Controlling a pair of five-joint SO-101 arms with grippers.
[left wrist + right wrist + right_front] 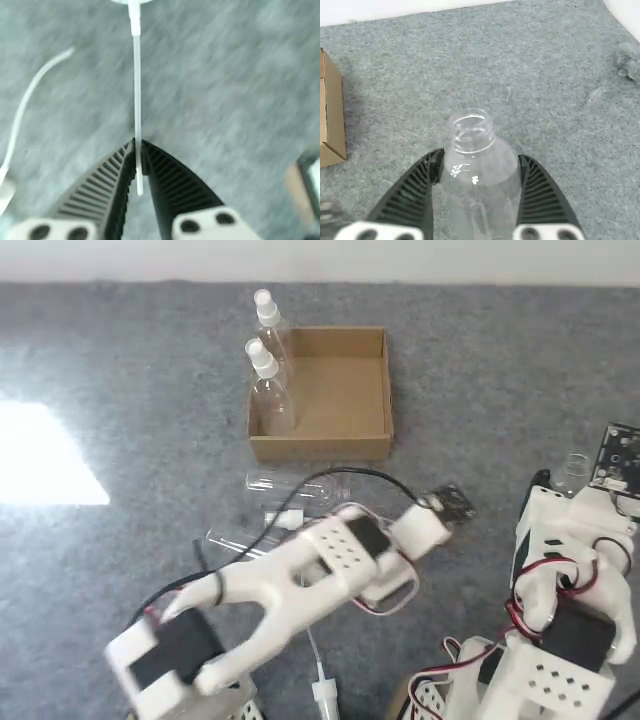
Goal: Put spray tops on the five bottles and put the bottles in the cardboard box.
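Observation:
My right gripper (480, 161) is shut on a clear bottle (472, 165) that stands upright with an open neck and no top; the same bottle (572, 471) shows at the tip of the right arm (560, 580). My left gripper (138, 146) is shut on the thin dip tube (135, 90) of a spray top, whose white head sits at the tube's far end. The left arm (330, 560) stretches across the table in front of the cardboard box (375, 390). Two bottles with spray tops (268, 380) stand at the box's left side. Two topless bottles (300, 485) lie in front of it.
Another spray top (325, 695) lies near the front edge between the arms' bases. A curved loose tube (30, 95) lies beside the held one. The box corner (330, 115) is off to the bottle's side. A bright light patch (40, 455) falls on the grey mat.

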